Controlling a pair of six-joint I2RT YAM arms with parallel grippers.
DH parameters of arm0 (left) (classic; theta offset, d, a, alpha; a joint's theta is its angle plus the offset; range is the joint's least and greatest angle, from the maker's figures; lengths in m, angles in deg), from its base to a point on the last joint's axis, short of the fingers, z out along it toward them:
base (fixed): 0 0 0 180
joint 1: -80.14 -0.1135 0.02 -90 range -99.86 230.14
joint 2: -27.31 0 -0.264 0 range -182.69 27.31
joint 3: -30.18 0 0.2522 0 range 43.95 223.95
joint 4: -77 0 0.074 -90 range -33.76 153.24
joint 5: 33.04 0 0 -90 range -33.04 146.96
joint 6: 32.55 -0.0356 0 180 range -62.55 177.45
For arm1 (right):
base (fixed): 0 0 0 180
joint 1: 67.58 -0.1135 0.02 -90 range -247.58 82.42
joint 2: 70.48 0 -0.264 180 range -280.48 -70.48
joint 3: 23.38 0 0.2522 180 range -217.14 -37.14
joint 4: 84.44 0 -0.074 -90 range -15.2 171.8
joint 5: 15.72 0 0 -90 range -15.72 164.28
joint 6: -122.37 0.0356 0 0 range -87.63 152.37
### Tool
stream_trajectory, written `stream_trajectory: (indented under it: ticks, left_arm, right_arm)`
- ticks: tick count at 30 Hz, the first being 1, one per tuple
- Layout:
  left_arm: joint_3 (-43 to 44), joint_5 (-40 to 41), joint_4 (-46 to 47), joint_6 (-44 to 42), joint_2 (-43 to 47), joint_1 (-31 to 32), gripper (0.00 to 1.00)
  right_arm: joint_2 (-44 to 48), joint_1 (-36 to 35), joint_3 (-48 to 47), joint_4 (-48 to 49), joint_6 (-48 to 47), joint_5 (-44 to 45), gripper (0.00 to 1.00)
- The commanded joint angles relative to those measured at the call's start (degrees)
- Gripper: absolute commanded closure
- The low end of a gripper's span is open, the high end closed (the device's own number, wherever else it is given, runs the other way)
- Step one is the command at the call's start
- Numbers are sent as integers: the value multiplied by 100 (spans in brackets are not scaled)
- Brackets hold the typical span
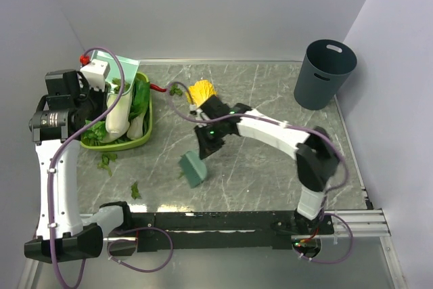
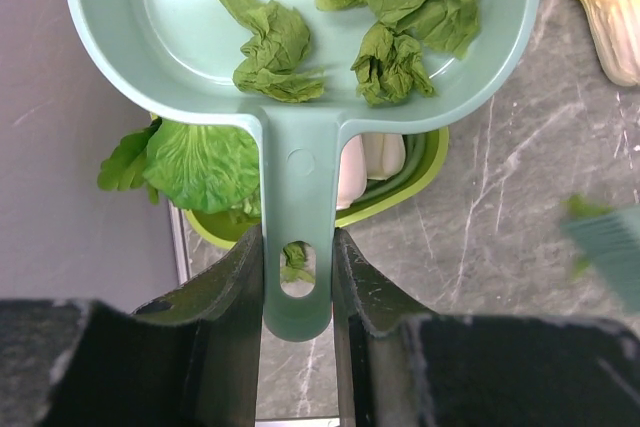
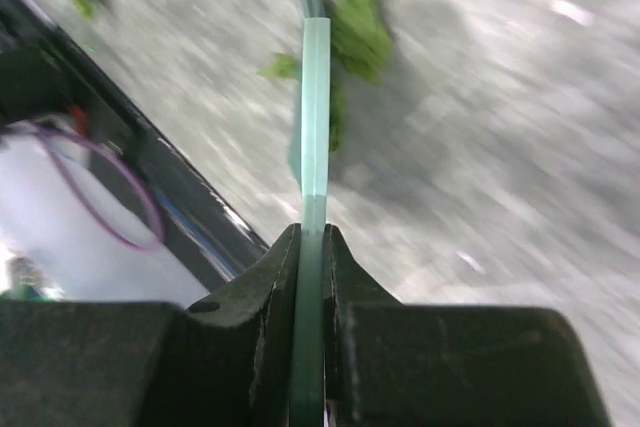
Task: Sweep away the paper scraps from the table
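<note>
The left tool (image 2: pixel 297 247) was clamped partway shut on the handle of a pale teal dustpan (image 2: pixel 110 37), one dark finger pressed against each side of the handle. It held the pan above the rim of a lime-green tray (image 1: pixel 147 130) at the left side of the grey-green marbled tabletop (image 1: pixel 270 174). Several crumpled green paper scraps (image 2: pixel 270 42) lay inside the pan, one cluster near the middle and a larger one toward its right side. The tray beneath carried leafy green-white cabbages (image 1: pixel 120 114). More scraps lay loose on the tabletop: a few just in front of the tray, one nearer the front edge, and one beside the brush. The right tool (image 3: pixel 312 239) was closed tight on the thin flat handle of a teal brush (image 1: pixel 193 169), which angled down to the tabletop near its centre, well apart from the dustpan. The right wrist view, blurred, showed a green scrap just beyond the brush's far end. A yellow-topped cabbage half (image 1: pixel 201 91) lay behind the right arm toward the back of the tabletop, and a dark bin (image 1: pixel 325 72) stood in the far right corner.
</note>
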Motion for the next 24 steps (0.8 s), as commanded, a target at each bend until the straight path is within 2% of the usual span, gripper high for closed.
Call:
stream_trajectory:
  ticks: [1,4,7,10,17,21,24]
  left_arm:
    - [242,-287,235,-149,-30,-18,99]
    - [330,-366,279,-97,-56,-18,99]
    - [453,-445,201,26,-126,-27,99]
    - [532,-437,139,35,-135,-18,99]
    - [603,-340,33,-184,-144,-18,99]
    - [611,-270,103,-237,-144,-27,99]
    - [655,-270,86,-202,-170,-27,99]
  right_arm:
    - [1166,178,482,-485,-1457,204,100]
    - [1755,134,649,-433,-1794,-202,100]
    - [1862,107,509,-257,-1848,-387,100]
    - [1546,46,106,-125,-1681,-519,100]
    - [61,-507,-1626,-125,-1120,-431,100]
    - [-580,-683,-2197,286,-653,-1518,100]
    - [-1134,-833,-2795,384,-486,-1827,100]
